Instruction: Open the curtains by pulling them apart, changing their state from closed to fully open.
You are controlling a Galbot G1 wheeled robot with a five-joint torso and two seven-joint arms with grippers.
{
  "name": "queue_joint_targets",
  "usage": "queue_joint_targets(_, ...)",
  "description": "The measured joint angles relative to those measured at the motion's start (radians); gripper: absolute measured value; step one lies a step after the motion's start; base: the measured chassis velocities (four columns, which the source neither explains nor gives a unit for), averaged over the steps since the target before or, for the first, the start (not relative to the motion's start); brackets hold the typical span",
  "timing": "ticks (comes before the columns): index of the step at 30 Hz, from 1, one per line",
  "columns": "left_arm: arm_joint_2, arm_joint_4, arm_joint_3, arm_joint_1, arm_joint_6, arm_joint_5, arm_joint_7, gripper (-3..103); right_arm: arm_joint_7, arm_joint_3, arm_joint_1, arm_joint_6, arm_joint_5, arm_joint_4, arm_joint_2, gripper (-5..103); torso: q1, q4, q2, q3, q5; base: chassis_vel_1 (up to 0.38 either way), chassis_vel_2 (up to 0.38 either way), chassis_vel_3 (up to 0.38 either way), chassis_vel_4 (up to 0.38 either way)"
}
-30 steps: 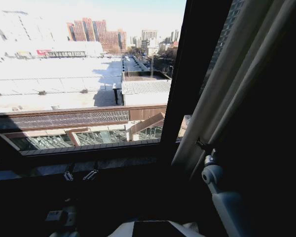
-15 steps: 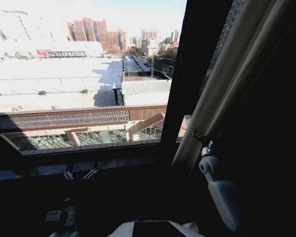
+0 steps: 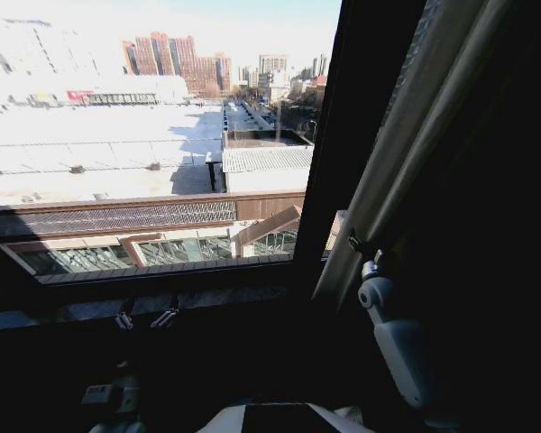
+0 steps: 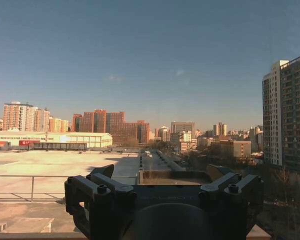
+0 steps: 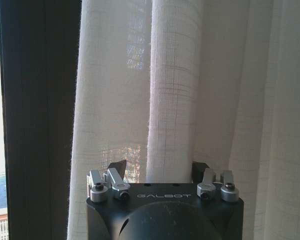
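- Sheer white curtains (image 5: 175, 90) hang bunched beside the dark window frame (image 5: 37, 115); right gripper (image 5: 159, 172) has its jaws spread around one pleat
- left gripper (image 4: 160, 180) faces the glass, jaws apart, holding nothing

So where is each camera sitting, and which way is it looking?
Head view: up on the robot's head, looking forward and down at the window; the right arm reaches to the sheer curtain.
Left wrist view: on the left wrist, facing out through the glass at the city skyline; the left end effector is open on nothing.
Right wrist view: on the right wrist, facing the curtain; the right end effector straddles a pleat.
Shared: head and right wrist views both show the curtain.
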Motion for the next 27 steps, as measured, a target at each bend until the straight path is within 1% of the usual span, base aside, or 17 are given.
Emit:
queue_joint_targets(1, 0.000, 0.000, 0.000, 0.000, 0.000, 0.000, 0.000, 100, 0.000, -0.001, -0.002, 0.002, 0.000, 0.001, -0.001, 65, 0.000, 0.0000, 0.000, 0.000, 0.0001, 0.000, 0.000, 0.000, 0.000)
queue_joint_targets(2, 0.000, 0.000, 0.000, 0.000, 0.000, 0.000, 0.000, 100, 0.000, -0.001, -0.005, 0.006, 0.000, 0.002, -0.004, 65, 0.000, 0.0000, 0.000, 0.000, 0.0000, 0.000, 0.000, 0.000, 0.000)
queue_joint_targets(4, 0.000, 0.000, 0.000, 0.000, 0.000, 0.000, 0.000, 100, -0.001, -0.001, -0.010, 0.011, -0.001, 0.003, -0.009, 54, 0.000, 0.0000, 0.000, 0.000, 0.0000, 0.000, 0.000, 0.000, 0.000)
queue_joint_targets(5, 0.000, 0.000, 0.000, 0.000, 0.000, 0.000, 0.000, 100, -0.001, -0.001, -0.010, 0.011, -0.001, 0.003, -0.009, 54, 0.000, 0.0000, 0.000, 0.000, 0.0000, 0.000, 0.000, 0.000, 0.000)
queue_joint_targets(9, 0.000, 0.000, 0.000, 0.001, 0.000, 0.000, 0.000, 100, -0.001, 0.000, -0.018, 0.015, -0.002, 0.008, -0.010, 33, 0.000, 0.0000, 0.000, 0.000, 0.0000, 0.000, 0.000, 0.000, 0.000)
queue_joint_targets(11, 0.000, 0.000, 0.000, 0.002, 0.000, 0.000, 0.000, 100, -0.001, 0.001, -0.021, 0.015, -0.002, 0.011, -0.009, 33, 0.000, 0.0000, 0.000, 0.000, 0.0000, 0.000, 0.000, 0.000, 0.000)
queue_joint_targets(14, 0.000, -0.001, 0.000, 0.004, 0.000, 0.000, 0.000, 100, -0.006, 0.001, -0.038, 0.017, -0.003, 0.024, -0.005, 16, 0.000, 0.0000, 0.000, 0.000, 0.0000, 0.000, 0.000, 0.000, 0.000)
queue_joint_targets(15, 0.000, -0.001, 0.000, 0.004, 0.000, 0.000, 0.000, 100, -0.006, 0.001, -0.038, 0.017, -0.003, 0.024, -0.005, 16, 0.000, 0.0000, 0.000, 0.000, 0.0000, 0.000, 0.000, 0.000, 0.000)
queue_joint_targets(17, 0.000, -0.003, -0.002, 0.004, 0.000, 0.000, 0.000, 100, -0.008, 0.001, -0.045, 0.019, -0.004, 0.031, -0.002, 6, 0.000, -0.0001, 0.000, 0.000, 0.0000, 0.000, 0.000, 0.000, 0.000)
queue_joint_targets(18, 0.000, -0.004, -0.003, 0.005, 0.000, 0.000, 0.000, 100, -0.010, 0.001, -0.047, 0.021, -0.004, 0.034, -0.002, 6, 0.000, 0.0000, 0.000, 0.000, 0.0000, 0.000, 0.000, 0.000, 0.000)
queue_joint_targets(19, 0.000, -0.005, -0.003, 0.005, 0.000, 0.000, 0.000, 100, -0.012, 0.001, -0.048, 0.022, -0.004, 0.036, -0.002, 3, 0.000, 0.0000, 0.000, 0.000, 0.0000, 0.000, 0.000, 0.000, 0.000)
queue_joint_targets(21, 0.000, -0.006, -0.004, 0.006, 0.000, 0.000, 0.000, 100, -0.013, 0.001, -0.048, 0.024, -0.004, 0.038, -0.002, 1, 0.000, 0.0000, 0.000, 0.000, 0.0001, 0.000, 0.000, 0.000, 0.000)
queue_joint_targets(27, 0.000, -0.008, -0.007, 0.008, -0.001, 0.000, 0.002, 100, -0.026, 0.001, -0.054, 0.037, -0.005, 0.041, -0.002, 0, 0.000, 0.0000, 0.000, 0.000, 0.0000, 0.000, 0.000, 0.000, 0.000)
